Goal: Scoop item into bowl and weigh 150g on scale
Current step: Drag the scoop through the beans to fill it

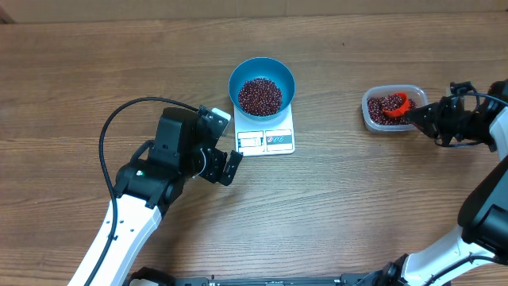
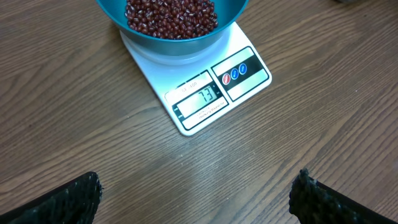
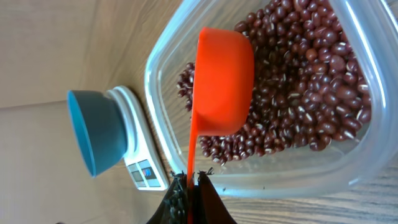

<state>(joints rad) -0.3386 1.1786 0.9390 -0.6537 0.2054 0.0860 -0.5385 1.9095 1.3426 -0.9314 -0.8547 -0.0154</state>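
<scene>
White scale (image 2: 205, 99) reading 73 beneath blue bowl (image 2: 229, 18) of beans (image 2: 171, 15); left gripper (image 1: 218, 168) agape just nearer; right gripper (image 3: 193, 193) clamping orange scoop (image 3: 224, 81).

Open table (image 1: 341, 95) lay between the scale (image 1: 266, 141) and the tub (image 1: 367, 111), with room for a gripper to pass. The bowl (image 1: 236, 73) covered the scale's far part. The scoop (image 1: 397, 106) hung over the tub's middle, and the left gripper (image 1: 225, 147) stood spread just beside the scale's left edge.
</scene>
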